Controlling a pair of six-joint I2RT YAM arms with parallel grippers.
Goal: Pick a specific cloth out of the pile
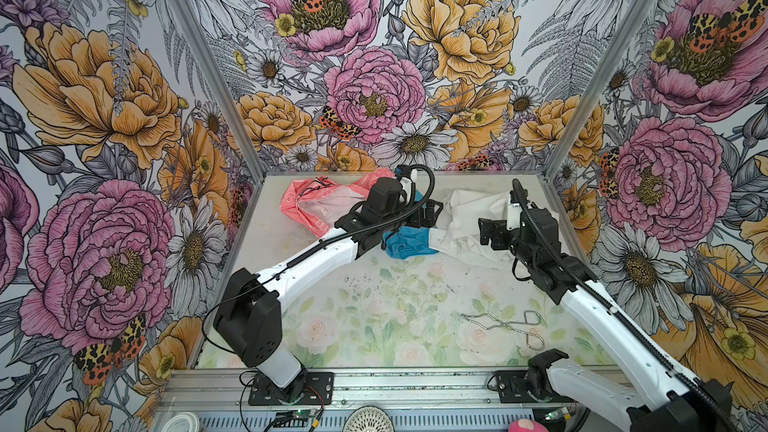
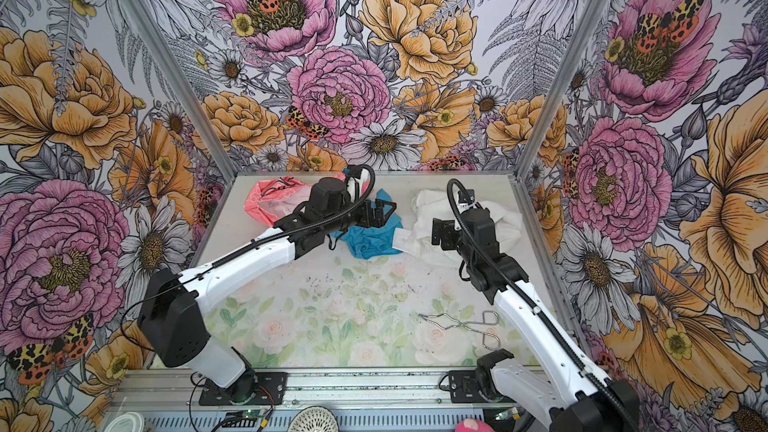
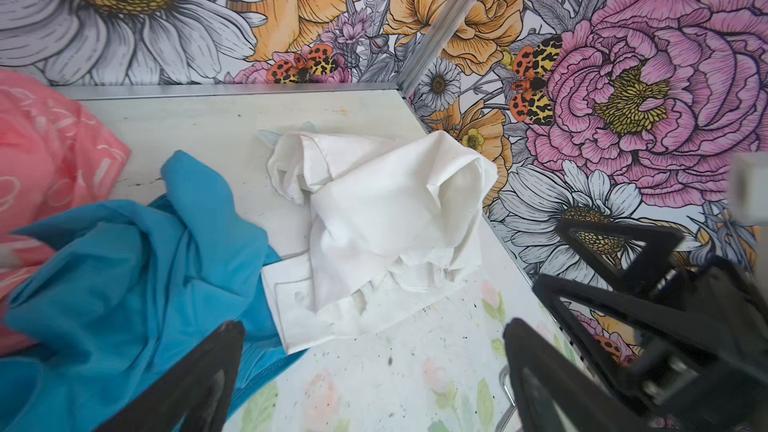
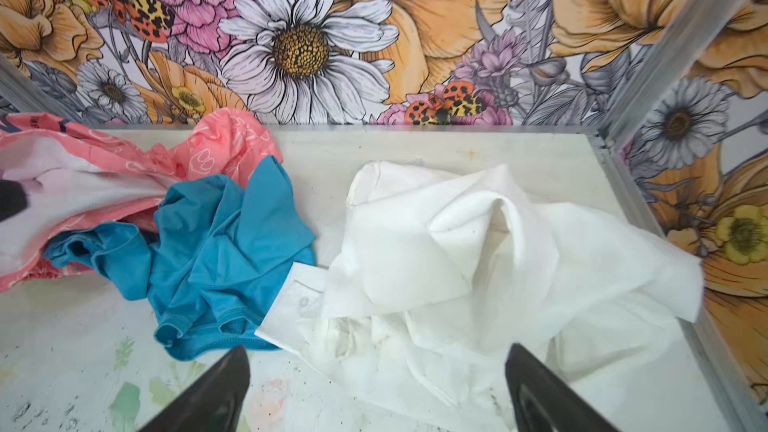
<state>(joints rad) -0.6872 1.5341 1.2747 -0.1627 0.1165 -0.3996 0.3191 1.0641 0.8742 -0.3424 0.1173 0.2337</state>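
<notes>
**Cloths, 3.**
- White cloth [image 1: 467, 218] [image 2: 419, 211] [image 3: 386, 218] [image 4: 478, 251], 1. It lies on the far right part of the table [image 1: 374, 326], and in the right wrist view its edge reaches the table's right border. It is plain white, thin, soft and heavily creased, bunched into raised folds, and is the largest of the three. There is no clean long axis. The broadest spread runs across the table, with a flat stitched cuff-like band [image 3: 291, 305] [image 4: 303, 297] pointing toward the middle and touching the blue cloth.
- Blue cloth [image 1: 405, 245] [image 2: 370, 241] [image 3: 124, 276] [image 4: 220, 251], 1. It is bright blue and crumpled, and sits at far centre.
- Coral-pink cloth [image 1: 307, 201] [image 2: 266, 201] [image 3: 41, 151] [image 4: 216, 147], 1. It has a pale print and a white lining, and sits at far left. Together with the blue cloth it forms the pile [image 4: 199, 218].

**End effectors, 2.**
- Left end effector [image 1: 428, 214] [image 2: 380, 211] [image 3: 374, 326]. It is above the blue cloth, with fingers spread wide and nothing between them.
- Right end effector [image 1: 492, 232] [image 2: 444, 234] [image 4: 378, 350]. It is over the white cloth, with fingers likewise wide apart and gripping nothing.

**Wire tongs** [image 1: 503, 324] [image 2: 457, 322], 1 pair. They lie flat on the near right of the table, well apart from the cloths.
</notes>
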